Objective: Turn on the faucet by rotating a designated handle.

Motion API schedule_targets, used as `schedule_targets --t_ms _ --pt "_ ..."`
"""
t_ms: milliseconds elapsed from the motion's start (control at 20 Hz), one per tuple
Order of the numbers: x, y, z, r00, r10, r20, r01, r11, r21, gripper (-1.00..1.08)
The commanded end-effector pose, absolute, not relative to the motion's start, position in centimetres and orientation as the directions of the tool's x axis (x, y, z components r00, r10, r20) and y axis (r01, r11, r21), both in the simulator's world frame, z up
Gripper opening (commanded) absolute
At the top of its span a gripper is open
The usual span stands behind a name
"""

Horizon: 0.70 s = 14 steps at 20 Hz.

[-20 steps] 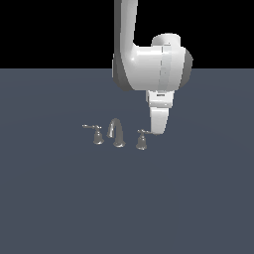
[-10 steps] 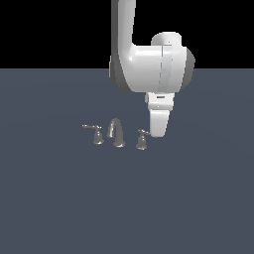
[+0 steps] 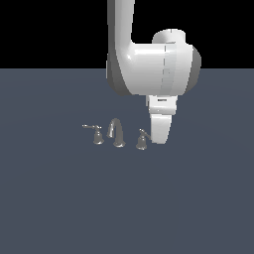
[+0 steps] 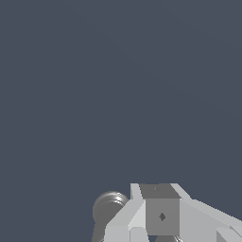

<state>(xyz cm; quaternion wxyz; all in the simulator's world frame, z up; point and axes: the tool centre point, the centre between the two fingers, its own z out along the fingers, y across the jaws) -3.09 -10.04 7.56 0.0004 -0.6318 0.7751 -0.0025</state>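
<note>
Tiny grey metallic faucet (image 3: 117, 133) with arched gooseneck spout, standing on flat dark blue-grey floor (image 3: 59, 208). Target: small grey metal lever handle (image 3: 143, 139) with bell-shaped base, on the exterior view's right of the spout. White glossy gripper (image 3: 159, 133) lowered just beside it, covering the lever's tip; probably placed there to push the lever round. Contact not confirmable. Fingers apart or together: cannot tell. Mirror twin handle (image 3: 95, 134) untouched. Wrist view: rounded metal cap (image 4: 108, 207) beside blocky grey finger.
</note>
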Motion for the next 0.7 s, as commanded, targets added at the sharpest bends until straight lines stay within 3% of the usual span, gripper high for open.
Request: schedule_targets --t_ms 0,450,500,550,650 --pt "-3.2 -9.5 7.6 -0.200 -0.980 0.002 -0.980 0.200 -0.004 -1.00" --pt "-4.8 -4.9 7.7 -0.190 -0.982 0.000 -0.982 0.190 0.000 -1.00" --pt "-4.8 -4.9 7.7 -0.190 -0.982 0.000 -0.982 0.190 0.000 -1.00" --pt "-4.9 -7.7 7.6 -0.231 -0.973 0.009 -0.973 0.231 0.000 -1.00" --pt "-4.5 -6.4 7.6 -0.223 -0.975 0.007 -0.975 0.223 0.000 -1.00"
